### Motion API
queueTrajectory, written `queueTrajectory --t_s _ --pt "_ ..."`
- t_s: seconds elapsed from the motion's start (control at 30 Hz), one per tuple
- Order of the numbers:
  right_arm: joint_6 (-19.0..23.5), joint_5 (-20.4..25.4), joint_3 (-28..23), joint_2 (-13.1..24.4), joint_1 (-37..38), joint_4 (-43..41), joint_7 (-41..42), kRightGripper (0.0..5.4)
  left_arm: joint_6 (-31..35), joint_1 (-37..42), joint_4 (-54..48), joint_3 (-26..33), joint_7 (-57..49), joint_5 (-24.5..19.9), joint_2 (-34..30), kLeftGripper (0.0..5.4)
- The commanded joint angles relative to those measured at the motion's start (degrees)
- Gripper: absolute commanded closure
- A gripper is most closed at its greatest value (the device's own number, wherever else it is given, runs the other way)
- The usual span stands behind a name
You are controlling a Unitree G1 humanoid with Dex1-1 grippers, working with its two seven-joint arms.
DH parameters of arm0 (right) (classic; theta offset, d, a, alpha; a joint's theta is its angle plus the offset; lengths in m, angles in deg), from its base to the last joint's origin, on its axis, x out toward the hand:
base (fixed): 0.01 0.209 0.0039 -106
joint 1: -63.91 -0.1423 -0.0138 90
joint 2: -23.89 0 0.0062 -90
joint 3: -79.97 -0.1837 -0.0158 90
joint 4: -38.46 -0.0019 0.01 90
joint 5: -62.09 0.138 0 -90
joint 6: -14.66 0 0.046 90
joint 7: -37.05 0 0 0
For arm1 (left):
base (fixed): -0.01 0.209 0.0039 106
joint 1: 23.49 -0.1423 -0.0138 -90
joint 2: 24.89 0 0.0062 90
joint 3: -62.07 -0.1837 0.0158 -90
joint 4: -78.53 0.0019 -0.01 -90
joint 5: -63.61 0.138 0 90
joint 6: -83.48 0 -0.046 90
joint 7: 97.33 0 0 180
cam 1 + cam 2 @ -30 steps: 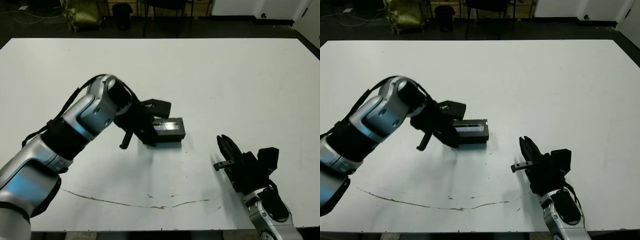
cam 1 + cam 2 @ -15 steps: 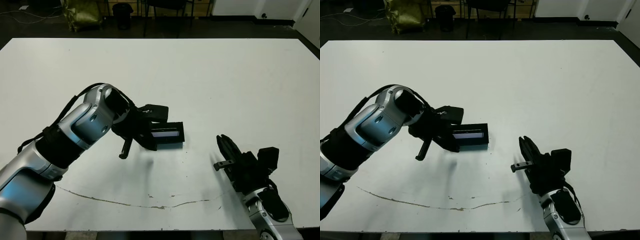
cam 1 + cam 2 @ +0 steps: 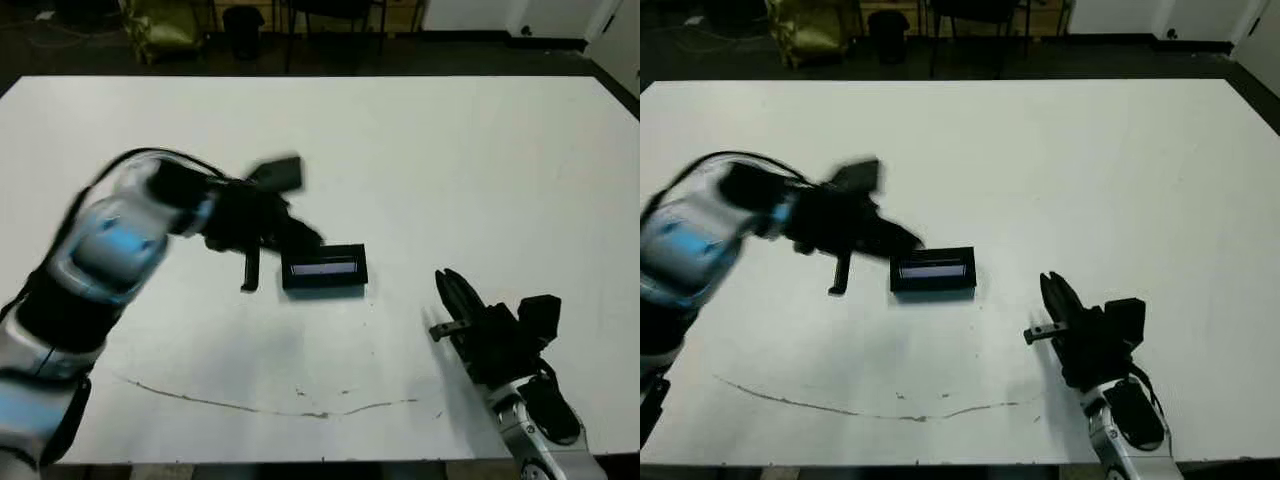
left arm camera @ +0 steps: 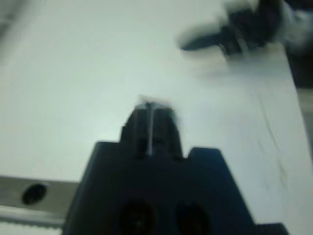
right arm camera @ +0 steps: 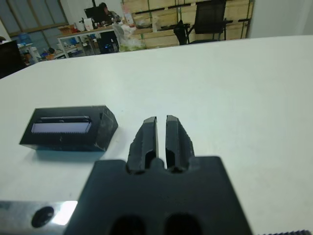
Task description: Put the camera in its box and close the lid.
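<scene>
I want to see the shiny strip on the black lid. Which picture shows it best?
The right wrist view: the lid is close, sharp and unblocked, its pale strip plain on top. Both eye views show the lid from above, smaller, beside the blurred left arm. The left wrist view is blurred and does not show it.

The closed box with its lid (image 3: 324, 271) sits mid-table (image 3: 450, 150). At its 9 to 10 o'clock the left gripper (image 3: 300, 232) and arm (motion-blurred) crowd that side. Bare table lies open at 12, 3 and 6 o'clock. The right gripper (image 3: 448, 290) waits at 4 o'clock, apart.
</scene>
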Motion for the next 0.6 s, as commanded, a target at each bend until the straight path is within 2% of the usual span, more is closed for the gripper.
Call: queueTrajectory --t_s 0.03,0.1,0.2,0.33,0.47,0.6 --pt "3.3 -0.7 -0.4 0.6 -0.1 -1.8 -1.7 5.4 -10.7 -10.1 -5.1 6.0 -11.4 -0.5 6.1 5.37" --pt "4.8 -0.4 -0.4 0.5 -0.4 -2.5 -2.3 5.4 -21.1 -14.9 -6.4 7.2 -16.2 1.5 7.8 5.37" --pt "3.6 -0.3 -0.4 0.7 -0.6 -1.6 -1.4 5.4 -34.0 -19.2 -4.5 7.7 -17.6 3.1 6.7 5.18" --pt "3.7 -1.5 -0.1 1.0 -0.6 -1.6 -1.6 5.4 -44.9 -21.3 1.2 7.0 -14.2 4.2 1.5 4.32" --pt "4.7 -0.5 -0.3 0.7 -0.4 -1.7 -1.5 5.4 -50.8 -20.6 7.7 4.6 -10.0 4.6 -3.1 3.34" --pt "3.0 -0.8 0.0 0.6 -0.6 -0.1 -0.7 5.4 -47.1 -18.3 10.1 1.1 -4.7 4.6 -8.3 2.34"
